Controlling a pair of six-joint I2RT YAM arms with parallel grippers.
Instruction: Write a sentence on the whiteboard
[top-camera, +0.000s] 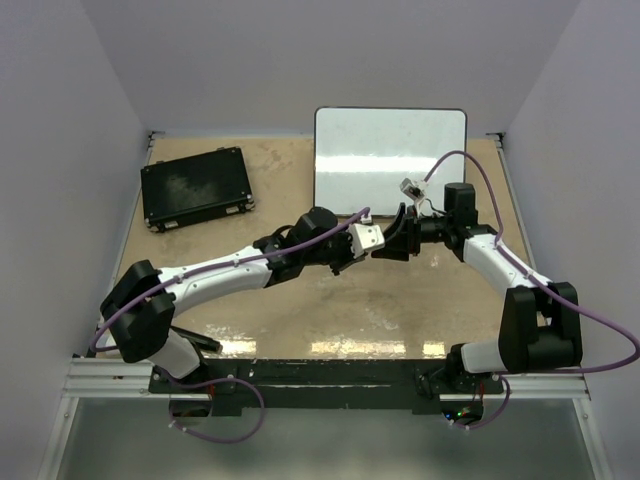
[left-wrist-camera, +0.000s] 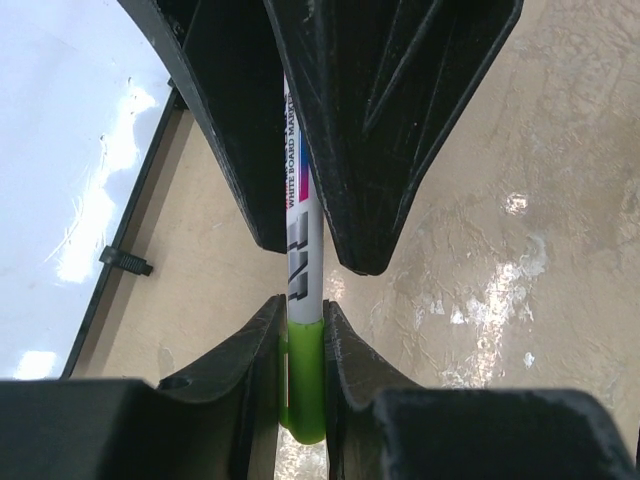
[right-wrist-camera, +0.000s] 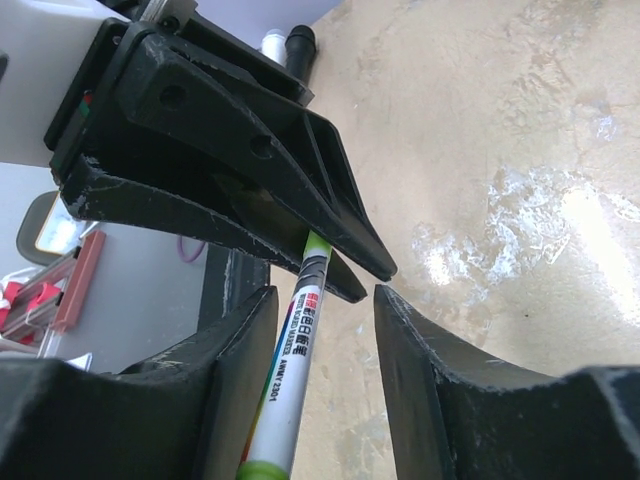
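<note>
Starting from the large glossy white rectangular whiteboard: upper centre of the overhead frame, surface blank, no sentence legible yet. Just below it, a slim white marker with green ends bridges both pincers. Of these the left gripper is clenched on one green end; the right gripper is released, jaws standing apart around the barrel. Risk: single end-grip on a long pen, so it may pivot or slip out if the pincers part unevenly
</note>
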